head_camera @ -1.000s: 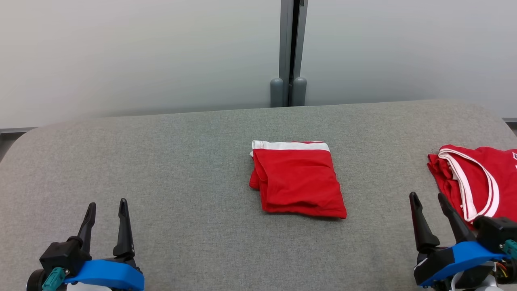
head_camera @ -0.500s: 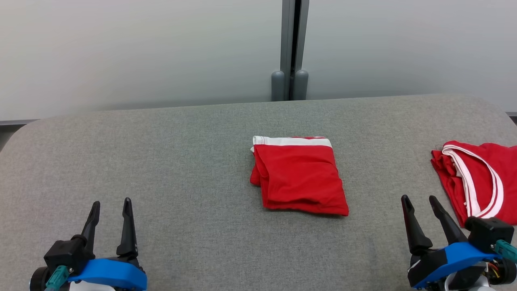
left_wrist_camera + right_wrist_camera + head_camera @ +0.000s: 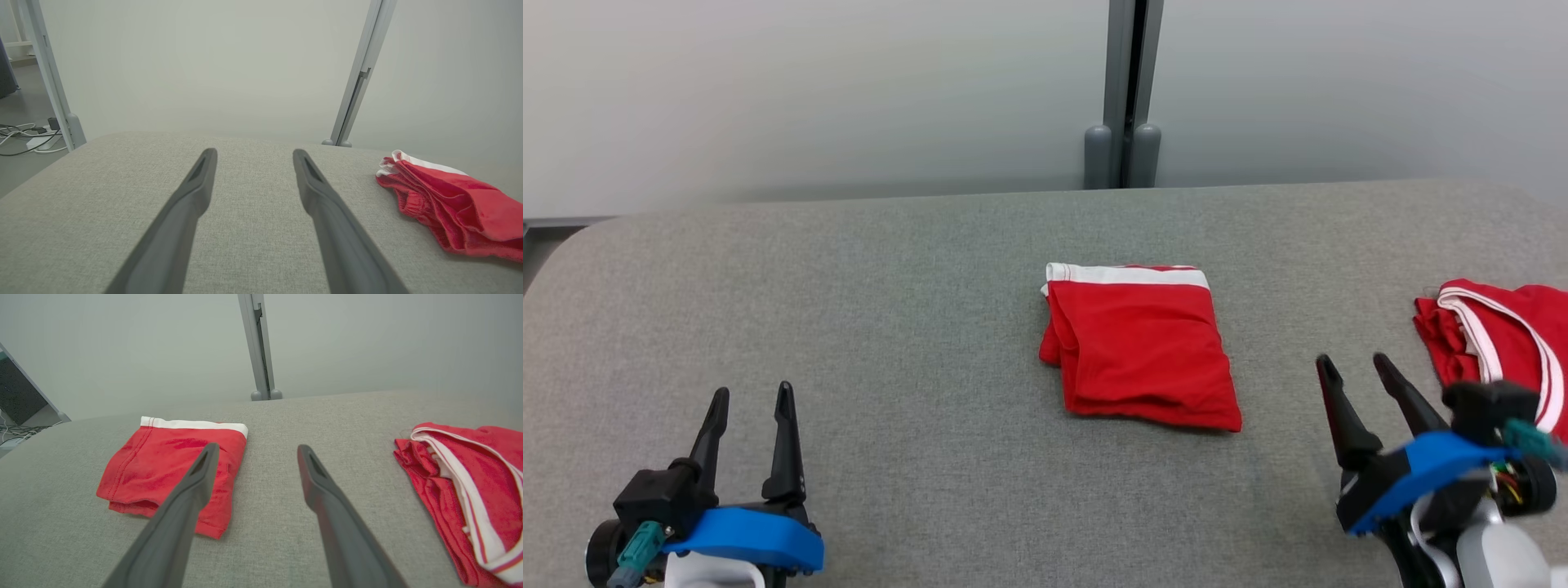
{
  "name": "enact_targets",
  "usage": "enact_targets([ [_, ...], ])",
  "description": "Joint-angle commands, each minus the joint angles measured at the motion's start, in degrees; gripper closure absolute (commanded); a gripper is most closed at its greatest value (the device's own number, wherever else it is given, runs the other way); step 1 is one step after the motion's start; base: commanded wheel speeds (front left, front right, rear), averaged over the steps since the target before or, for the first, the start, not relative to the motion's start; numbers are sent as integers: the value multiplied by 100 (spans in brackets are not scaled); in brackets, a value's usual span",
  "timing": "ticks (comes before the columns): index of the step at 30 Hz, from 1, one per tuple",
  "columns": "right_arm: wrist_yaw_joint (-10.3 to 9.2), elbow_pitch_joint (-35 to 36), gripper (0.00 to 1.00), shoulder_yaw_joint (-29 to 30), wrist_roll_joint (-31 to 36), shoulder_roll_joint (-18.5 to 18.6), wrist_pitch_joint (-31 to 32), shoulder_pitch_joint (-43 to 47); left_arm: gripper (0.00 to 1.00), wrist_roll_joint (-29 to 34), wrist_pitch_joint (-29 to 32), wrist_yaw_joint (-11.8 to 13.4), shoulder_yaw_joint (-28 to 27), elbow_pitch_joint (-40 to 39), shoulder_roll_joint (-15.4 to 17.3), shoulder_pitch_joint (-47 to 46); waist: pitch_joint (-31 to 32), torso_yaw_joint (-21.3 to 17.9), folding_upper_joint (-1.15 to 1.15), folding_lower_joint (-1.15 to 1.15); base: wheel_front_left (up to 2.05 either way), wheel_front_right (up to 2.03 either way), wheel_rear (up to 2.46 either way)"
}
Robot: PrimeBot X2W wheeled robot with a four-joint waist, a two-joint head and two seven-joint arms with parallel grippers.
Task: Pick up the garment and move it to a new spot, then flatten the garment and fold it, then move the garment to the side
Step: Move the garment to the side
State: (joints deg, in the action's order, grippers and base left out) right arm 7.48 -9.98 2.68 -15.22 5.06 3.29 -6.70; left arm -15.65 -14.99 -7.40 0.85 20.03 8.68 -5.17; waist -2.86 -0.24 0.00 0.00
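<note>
A red garment with a white waistband (image 3: 1139,351) lies folded in a neat rectangle at the middle of the grey padded table (image 3: 890,286). It also appears in the left wrist view as a folded garment (image 3: 449,204) and in the right wrist view (image 3: 163,473). My left gripper (image 3: 752,392) is open at the lower left, well away from it, with only table fabric between its fingers (image 3: 254,154). My right gripper (image 3: 1352,361) is open at the lower right, well above the table, between the two red garments (image 3: 257,447).
A second red garment with white trim (image 3: 1503,343) lies folded at the table's right edge, close to my right wrist (image 3: 470,490). A grey partition post (image 3: 1123,90) stands behind the table's far edge. Cables lie on the floor at the far left (image 3: 24,136).
The head view has shifted slightly, moving everything right and up. Beyond that shift, my right gripper has moved forward and a little left. The folded garment has stayed put.
</note>
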Motion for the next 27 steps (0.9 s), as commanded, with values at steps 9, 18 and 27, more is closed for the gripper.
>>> enact_targets([
  [9,1,-640,0,111,-217,-123,2099,-1644,0,24,-25,-8,154,-207,77,-391,-524,245,0,0,0,0,0],
  [18,2,-2438,0,762,-35,-217,2899,-2910,0,-18,-25,-8,433,-323,28,-739,-970,688,0,0,0,0,0],
  [27,1,-4052,0,764,242,-219,2583,-3324,0,-50,-25,-8,528,-279,-21,-820,-1103,916,0,0,0,0,0],
])
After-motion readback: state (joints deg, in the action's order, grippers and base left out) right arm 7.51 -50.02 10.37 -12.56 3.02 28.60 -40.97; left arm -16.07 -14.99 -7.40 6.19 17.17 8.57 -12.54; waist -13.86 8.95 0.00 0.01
